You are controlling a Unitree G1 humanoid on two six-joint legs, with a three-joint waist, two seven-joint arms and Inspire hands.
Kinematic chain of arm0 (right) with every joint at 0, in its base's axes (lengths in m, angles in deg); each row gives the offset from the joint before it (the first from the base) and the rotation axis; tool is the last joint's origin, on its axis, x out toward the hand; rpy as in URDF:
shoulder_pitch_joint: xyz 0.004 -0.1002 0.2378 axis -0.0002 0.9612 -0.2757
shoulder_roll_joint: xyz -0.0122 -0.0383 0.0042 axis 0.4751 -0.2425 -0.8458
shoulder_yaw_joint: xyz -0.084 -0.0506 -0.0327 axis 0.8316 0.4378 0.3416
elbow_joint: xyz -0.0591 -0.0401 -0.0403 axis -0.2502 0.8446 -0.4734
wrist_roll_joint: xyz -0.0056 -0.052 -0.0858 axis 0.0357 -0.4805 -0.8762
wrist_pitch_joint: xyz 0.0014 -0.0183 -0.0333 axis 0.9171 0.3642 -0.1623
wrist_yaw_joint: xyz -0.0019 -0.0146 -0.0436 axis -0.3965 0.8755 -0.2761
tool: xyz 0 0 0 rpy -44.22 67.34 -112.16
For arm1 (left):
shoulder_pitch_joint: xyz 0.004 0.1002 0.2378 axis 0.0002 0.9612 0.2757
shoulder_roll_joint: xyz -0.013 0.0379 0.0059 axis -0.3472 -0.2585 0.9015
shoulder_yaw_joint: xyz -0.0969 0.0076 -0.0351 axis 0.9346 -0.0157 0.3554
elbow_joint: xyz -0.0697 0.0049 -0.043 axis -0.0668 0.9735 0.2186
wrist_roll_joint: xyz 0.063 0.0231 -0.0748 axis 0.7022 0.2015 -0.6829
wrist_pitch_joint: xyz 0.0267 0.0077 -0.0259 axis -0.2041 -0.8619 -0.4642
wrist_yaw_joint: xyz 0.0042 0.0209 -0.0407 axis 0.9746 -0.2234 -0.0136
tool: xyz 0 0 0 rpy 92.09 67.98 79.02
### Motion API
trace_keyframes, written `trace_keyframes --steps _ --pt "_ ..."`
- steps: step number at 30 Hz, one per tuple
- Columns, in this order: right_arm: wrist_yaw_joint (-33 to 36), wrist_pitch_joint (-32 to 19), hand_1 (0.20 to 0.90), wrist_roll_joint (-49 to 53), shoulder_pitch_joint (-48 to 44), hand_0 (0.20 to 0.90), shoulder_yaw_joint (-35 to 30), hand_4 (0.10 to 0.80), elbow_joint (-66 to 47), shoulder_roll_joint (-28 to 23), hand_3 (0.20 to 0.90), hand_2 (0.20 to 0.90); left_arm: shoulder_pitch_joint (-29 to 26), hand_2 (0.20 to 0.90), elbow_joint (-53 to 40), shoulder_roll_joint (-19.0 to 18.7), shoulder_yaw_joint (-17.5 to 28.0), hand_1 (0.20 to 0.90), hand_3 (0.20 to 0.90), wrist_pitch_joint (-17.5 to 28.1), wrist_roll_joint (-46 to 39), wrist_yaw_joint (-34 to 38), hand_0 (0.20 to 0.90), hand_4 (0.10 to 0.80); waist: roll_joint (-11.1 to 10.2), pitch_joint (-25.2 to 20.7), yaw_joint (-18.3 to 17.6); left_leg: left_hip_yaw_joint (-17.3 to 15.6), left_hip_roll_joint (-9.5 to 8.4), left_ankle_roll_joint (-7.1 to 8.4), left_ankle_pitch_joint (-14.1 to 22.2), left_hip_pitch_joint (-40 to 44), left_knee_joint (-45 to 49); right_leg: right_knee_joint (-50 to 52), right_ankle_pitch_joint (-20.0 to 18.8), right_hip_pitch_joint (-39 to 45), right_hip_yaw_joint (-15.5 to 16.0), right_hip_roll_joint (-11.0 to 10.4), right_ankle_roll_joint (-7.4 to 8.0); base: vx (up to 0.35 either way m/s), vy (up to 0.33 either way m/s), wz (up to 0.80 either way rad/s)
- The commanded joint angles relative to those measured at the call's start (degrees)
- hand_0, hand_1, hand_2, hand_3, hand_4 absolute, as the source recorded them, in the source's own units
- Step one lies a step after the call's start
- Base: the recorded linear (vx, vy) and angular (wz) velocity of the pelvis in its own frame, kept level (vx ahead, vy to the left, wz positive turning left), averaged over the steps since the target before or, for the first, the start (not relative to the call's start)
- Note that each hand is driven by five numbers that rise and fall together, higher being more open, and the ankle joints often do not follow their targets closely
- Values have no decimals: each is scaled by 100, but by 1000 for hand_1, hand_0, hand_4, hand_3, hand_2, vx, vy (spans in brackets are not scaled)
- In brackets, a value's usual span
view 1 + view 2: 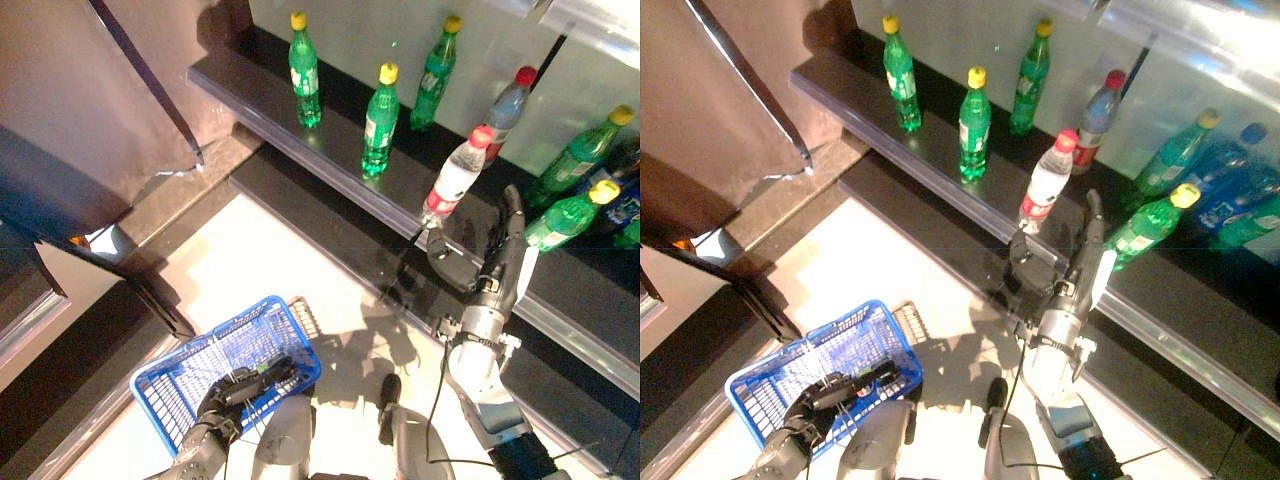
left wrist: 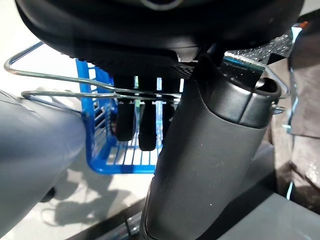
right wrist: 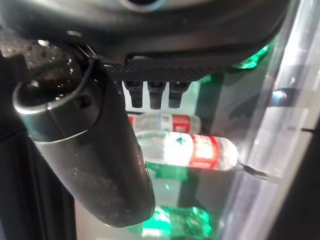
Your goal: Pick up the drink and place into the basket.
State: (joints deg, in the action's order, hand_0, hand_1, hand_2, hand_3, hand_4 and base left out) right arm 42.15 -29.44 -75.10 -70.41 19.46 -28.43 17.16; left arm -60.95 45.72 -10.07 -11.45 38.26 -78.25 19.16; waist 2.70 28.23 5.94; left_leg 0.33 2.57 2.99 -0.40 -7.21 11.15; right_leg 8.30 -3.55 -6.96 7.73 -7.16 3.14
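A clear water bottle [image 1: 455, 180] with a red cap and red label stands on the dark shelf [image 1: 330, 150]. My right hand [image 1: 497, 262] is open just to the right of it, fingers level, pointing in over the shelf and thumb spread toward the bottle's base. The right wrist view shows the bottle [image 3: 190, 150] past the fingers [image 3: 155, 95], apart from them. My left hand [image 1: 235, 390] is shut on the wire handles [image 2: 75, 80] of the blue basket [image 1: 205, 338], which hangs low at the left.
Green bottles with yellow caps [image 1: 380, 120] stand along the shelf, with more [image 1: 570, 215] close to the right of my hand. Another red-capped bottle [image 1: 510, 105] stands behind the clear one. A lower dark ledge [image 1: 300, 215] runs below the shelf. A brown panel [image 1: 100, 100] is at the left.
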Motion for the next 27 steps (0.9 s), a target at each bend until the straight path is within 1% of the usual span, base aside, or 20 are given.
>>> trace_keyframes --steps 1,5,11,16,18,21,23,27 --pt "253 -492 900 -578 -963 900 -130 800 -537 -145 900 900 -124 300 -1236 9 -122 300 200 817 -318 -525 300 100 61 -2 -61 155 -317 -236 -257 -317 -49 -3 138 375 -140 -124 137 -125 -14 0" --pt "362 -357 900 -688 -1385 900 -186 800 -470 -126 900 900 -312 300 -1196 -44 -113 300 200 801 -322 -566 300 100 65 155 -2 147 -306 -242 -245 -486 -17 -40 108 252 -133 -126 126 -83 -31 1" --pt "628 -270 900 -616 -1953 900 -381 800 -422 -233 900 900 -553 300 -1060 -61 -137 300 200 885 -327 -618 300 100 57 156 57 164 -309 -275 -219 -954 -18 -65 74 -252 -116 -78 105 -92 -33 0" --pt "717 -205 900 -301 -2500 900 -450 800 -280 -413 900 900 -772 300 -969 -82 -200 300 200 1013 -361 -582 300 100 34 156 93 162 -317 -293 -199 -1217 -45 -71 67 -556 -123 -61 90 -55 -11 -1" --pt "870 -163 900 -201 -2713 900 -495 800 -197 -477 900 900 -850 300 -908 -64 -213 300 200 1070 -327 -591 300 100 20 156 109 147 -325 -303 -187 -1295 -60 -61 69 -663 -116 -53 83 -16 -16 0" --pt "1367 -108 900 23 -3013 900 -659 800 -87 -601 900 900 -946 300 -861 -74 -232 300 200 1125 -296 -585 300 100 3 156 132 118 -338 -308 -163 -1485 -14 -5 82 -871 -84 -43 70 -40 -29 -3" --pt "1515 -74 900 198 -3206 900 -765 800 -67 -680 900 900 -989 300 -808 -52 -266 300 200 1194 -321 -592 300 100 35 156 129 101 -351 -312 -157 -1609 6 61 115 -1027 -75 -22 43 -40 15 -2" --pt "1363 -18 900 478 -3539 900 -781 800 -26 -794 900 900 -1054 300 -767 23 -303 300 200 1196 -303 -595 300 100 126 156 139 50 -392 -333 -150 -1814 74 225 197 -1302 -46 -12 -8 -19 42 -3"
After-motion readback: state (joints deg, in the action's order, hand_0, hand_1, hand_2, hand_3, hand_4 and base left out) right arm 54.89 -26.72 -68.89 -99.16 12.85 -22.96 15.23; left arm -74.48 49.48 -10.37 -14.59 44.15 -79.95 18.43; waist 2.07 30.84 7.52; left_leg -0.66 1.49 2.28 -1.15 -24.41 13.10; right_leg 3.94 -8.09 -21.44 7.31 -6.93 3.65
